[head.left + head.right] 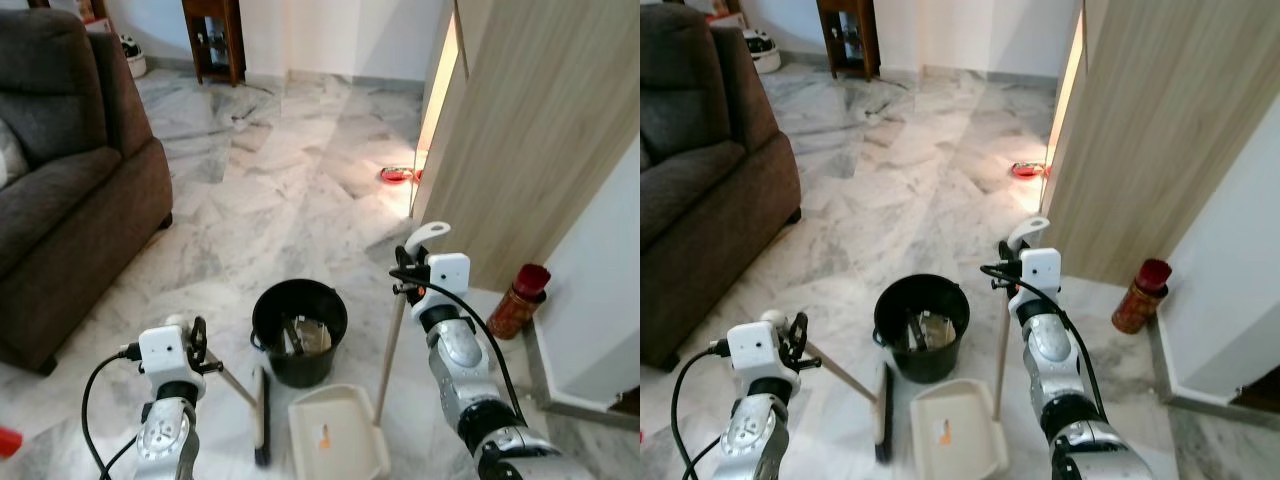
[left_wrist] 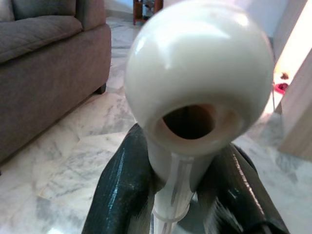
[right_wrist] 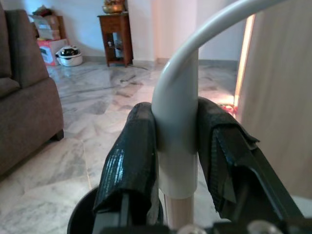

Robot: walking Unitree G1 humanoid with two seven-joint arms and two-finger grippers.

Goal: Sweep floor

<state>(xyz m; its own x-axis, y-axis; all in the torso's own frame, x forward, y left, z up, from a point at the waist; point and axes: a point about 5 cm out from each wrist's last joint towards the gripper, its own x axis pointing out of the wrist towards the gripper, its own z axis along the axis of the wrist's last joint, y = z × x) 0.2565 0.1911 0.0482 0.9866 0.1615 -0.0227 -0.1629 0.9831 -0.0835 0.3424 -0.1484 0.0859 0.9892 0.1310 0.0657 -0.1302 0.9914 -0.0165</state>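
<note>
Marble floor [image 1: 300, 180] spreads ahead of a black bucket [image 1: 300, 330], with the cream dustpan [image 1: 335, 440] lying flat just before it. Its upright handle is clamped by the right gripper [image 3: 176, 146], while the left gripper [image 2: 178, 180] is closed on the broom [image 1: 261, 415], whose stick slants down and rightward to the head beside the pan's left edge.

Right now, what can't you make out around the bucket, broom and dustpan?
- Bucket contents: dark inside, scraps unclear in the eye views.
- Dustpan: front cut off by the frame edge.
- Broom bristles: seen edge-on, too thin.
- Small mark on the dustpan: too small to identify.
</note>
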